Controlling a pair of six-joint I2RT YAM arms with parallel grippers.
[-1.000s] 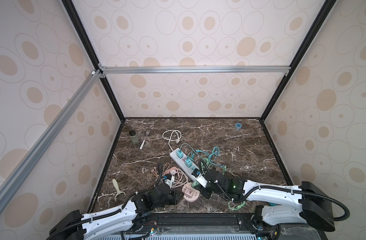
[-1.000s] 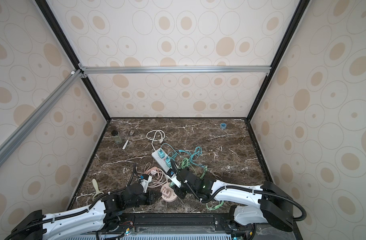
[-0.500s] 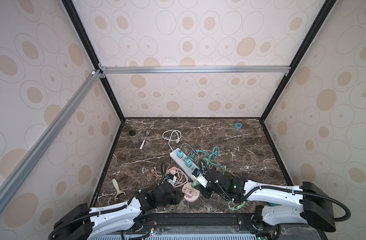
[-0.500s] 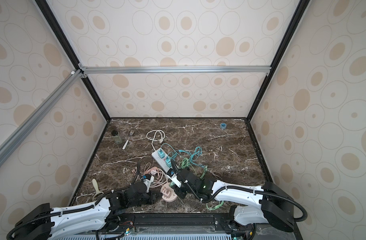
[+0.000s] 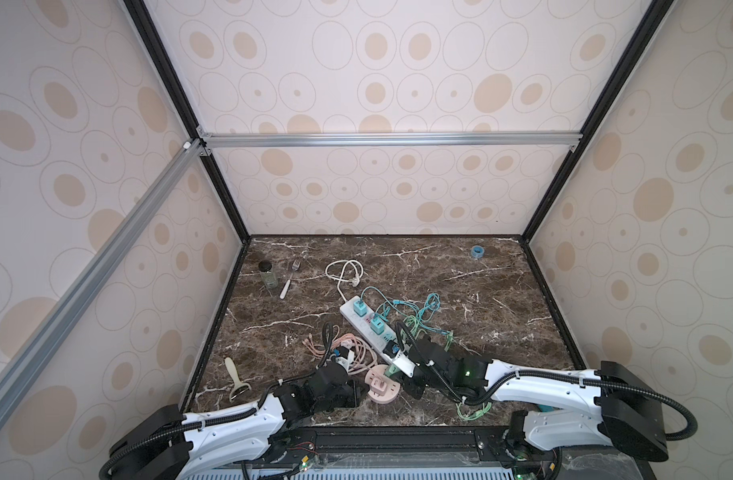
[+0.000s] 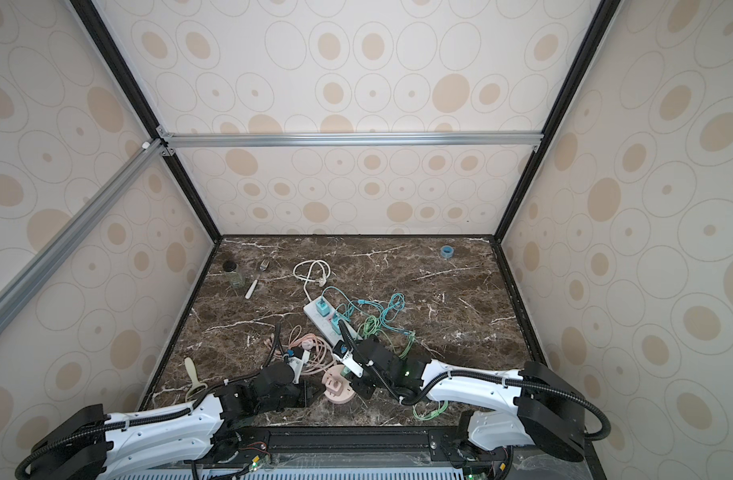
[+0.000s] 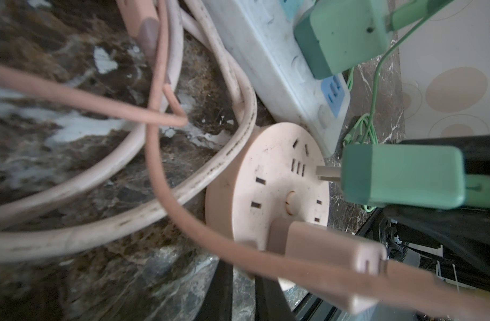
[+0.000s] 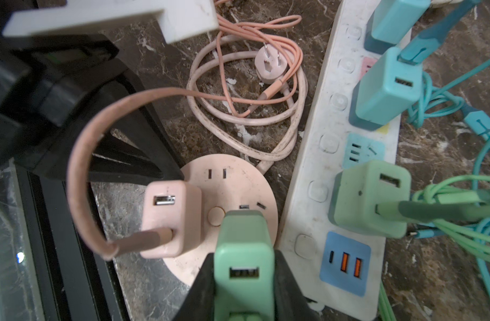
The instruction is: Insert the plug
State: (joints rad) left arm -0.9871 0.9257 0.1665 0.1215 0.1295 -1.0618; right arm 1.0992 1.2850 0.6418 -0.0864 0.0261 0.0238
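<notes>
Plastic, by the look of it: the green plug [image 8: 242,236] is a small hard cube, probably light and rigid. Its smooth flat sides could pivot between the pads if the push goes off-axis. The right gripper [image 8: 245,275] is clamped on two opposite flanks toward the USB end. That looks a sensible hold, since it leaves the prong end free. The plug is poised over the pink round socket [image 8: 238,180], beside the pink charger [image 8: 170,219] already seated there and near the white power strip [image 8: 321,166]. The left gripper [image 5: 356,392] has its jaws drawn together at the disc's rim; whether it pins anything I cannot tell. That disc is likely light enough to skate on the marble tabletop [image 5: 481,291] under pressure. The right wrist view hides the prongs behind the plug's body. The left wrist view shows one metal prong [image 7: 327,173] bare from the side, pointing at the socket face and not yet sunk. In both top views the plug is only a green speck at the disc's edge.
</notes>
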